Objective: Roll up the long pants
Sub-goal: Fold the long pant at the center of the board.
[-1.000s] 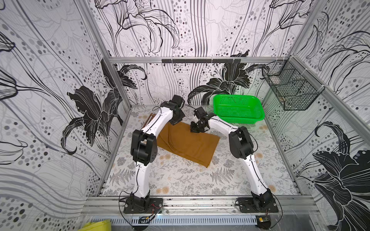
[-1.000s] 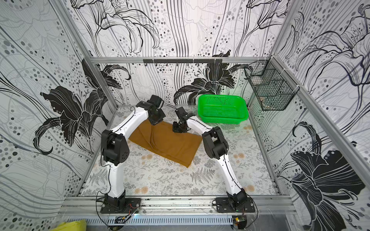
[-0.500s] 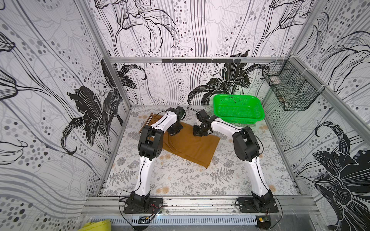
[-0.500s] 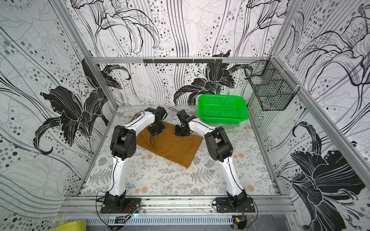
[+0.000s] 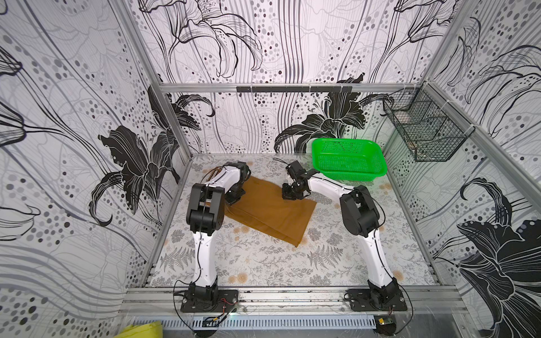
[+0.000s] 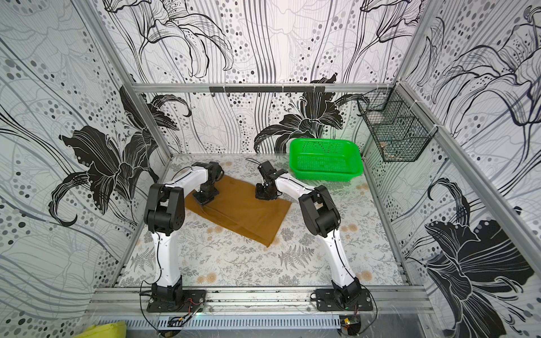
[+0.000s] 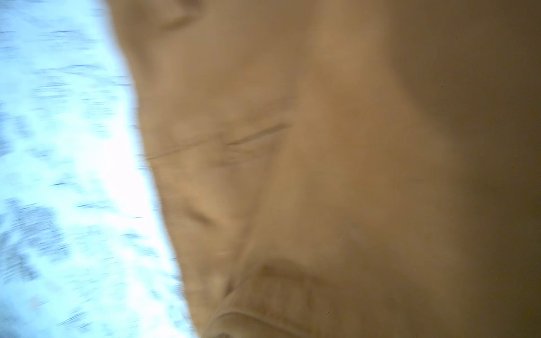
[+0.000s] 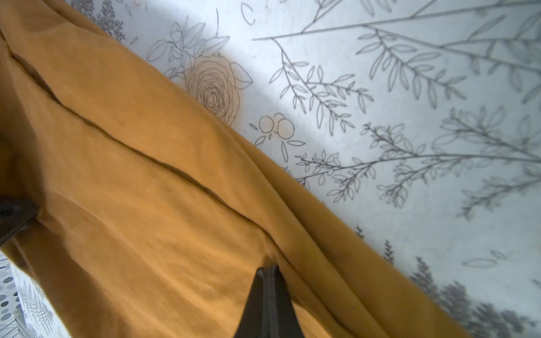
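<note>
**Left hand** [image 6: 206, 198]: down on the far left end of the long pants [image 5: 272, 210], jaws together. The left wrist view is smeared and shows only cloth and bench, so it cannot be told whether any fabric is caught between them. Risk: if the hand holds nothing, that end would lie flat and the roll would start skewed.

**The long pants:** folded into a flat brown strip lying diagonally on the bench [image 5: 263, 263], with no turn rolled yet. Risk: the stacked layers may slide apart, since a loose layer edge shows in the right wrist view.

**Right hand** [image 8: 268, 273]: fingers apart on the cloth near the far edge, holding nothing. Risk: so small a bite may slip out or lift only one layer.

**Green basket** [image 5: 351, 172]: near the right arm. Risk: a wide swing could knock it.
</note>
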Available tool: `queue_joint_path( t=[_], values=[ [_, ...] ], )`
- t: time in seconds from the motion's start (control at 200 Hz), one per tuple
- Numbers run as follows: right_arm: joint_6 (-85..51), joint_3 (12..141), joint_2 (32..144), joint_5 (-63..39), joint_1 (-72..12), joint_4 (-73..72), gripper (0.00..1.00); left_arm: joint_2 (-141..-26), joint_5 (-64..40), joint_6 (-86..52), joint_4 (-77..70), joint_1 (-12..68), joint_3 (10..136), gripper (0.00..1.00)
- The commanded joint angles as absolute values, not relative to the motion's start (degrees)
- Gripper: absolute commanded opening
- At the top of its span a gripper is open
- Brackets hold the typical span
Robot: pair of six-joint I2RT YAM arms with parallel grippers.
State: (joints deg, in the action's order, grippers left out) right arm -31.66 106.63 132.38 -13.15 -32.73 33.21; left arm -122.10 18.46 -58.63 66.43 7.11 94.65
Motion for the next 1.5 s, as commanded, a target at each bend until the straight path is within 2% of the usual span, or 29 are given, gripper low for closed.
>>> queue_joint_path(
  t=[0.0,0.305,0.456,0.501,0.531,0.581,0.601,0.671,0.706,0.816,0.926,1.081,1.126,1.171,1.211,1.317,1.357,1.402,1.442,1.497],
  values=[
    [-30.3,106.0,132.3,-10.7,-32.8,36.7,0.0,-115.6,27.2,-62.5,70.0,5.4,92.0,0.01],
    [-30.3,106.1,132.0,-10.5,-32.8,36.3,0.0,-108.4,31.4,-64.1,72.6,4.9,92.1,0.04],
    [-29.6,102.6,128.1,-10.7,-32.7,33.1,0.0,-107.5,25.5,-60.9,67.0,5.1,91.3,0.03],
    [-29.5,100.2,125.9,-10.7,-32.7,31.8,0.08,-107.5,23.0,-60.4,65.3,5.3,91.1,0.05],
    [-29.5,98.3,123.9,-10.5,-32.5,30.7,0.18,-107.5,21.8,-60.0,64.2,5.7,91.0,0.07],
    [-30.1,93.4,120.0,-10.8,-31.7,27.8,0.43,-108.0,20.6,-59.6,63.5,6.5,91.4,0.2],
    [-30.6,91.3,118.3,-11.2,-31.2,26.6,0.5,-108.2,20.6,-59.6,63.3,6.8,91.8,0.26],
    [-32.4,82.7,111.7,-13.9,-29.1,21.3,0.66,-109.0,20.8,-59.0,63.3,8.0,93.0,0.42],
    [-33.4,78.5,108.5,-14.6,-28.0,19.2,0.74,-109.3,21.2,-58.9,63.5,8.3,93.5,0.55],
    [-34.8,67.8,99.7,-15.1,-26.5,15.5,0.85,-110.4,21.0,-58.4,63.4,8.7,94.4,0.69],
    [-36.8,59.1,93.8,-16.1,-26.5,12.4,0.87,-111.4,20.2,-58.7,63.2,9.1,94.7,0.69],
    [-36.8,52.7,91.0,-14.7,-26.5,11.2,0.87,-112.4,20.2,-59.4,63.3,9.8,94.7,0.67],
    [-35.5,52.6,90.8,-13.9,-26.5,11.4,0.84,-112.9,20.2,-60.3,63.8,9.7,94.7,0.64],
    [-34.2,53.2,90.6,-12.6,-26.5,12.6,0.8,-113.4,20.5,-61.7,65.0,9.8,94.7,0.56],
    [-32.5,54.1,90.5,-11.7,-26.5,13.6,0.69,-113.4,21.2,-63.6,66.2,9.8,94.4,0.48],
    [-28.3,58.5,91.2,-11.9,-26.5,16.8,0.35,-113.2,22.7,-65.3,66.1,9.4,94.0,0.31],
    [-26.9,60.0,91.6,-12.5,-26.5,17.7,0.19,-113.9,23.0,-64.9,66.0,8.9,94.9,0.24],
    [-25.9,61.5,91.9,-12.7,-26.5,18.7,0.0,-115.5,22.3,-64.1,66.4,8.0,96.9,0.11],
    [-25.2,62.8,92.2,-12.7,-26.5,19.5,0.0,-117.5,21.9,-63.9,67.0,7.2,98.8,0.0],
    [-24.4,63.7,92.5,-13.1,-26.5,19.8,0.0,-120.5,21.4,-63.8,67.7,6.4,101.4,0.0]
  ],
)
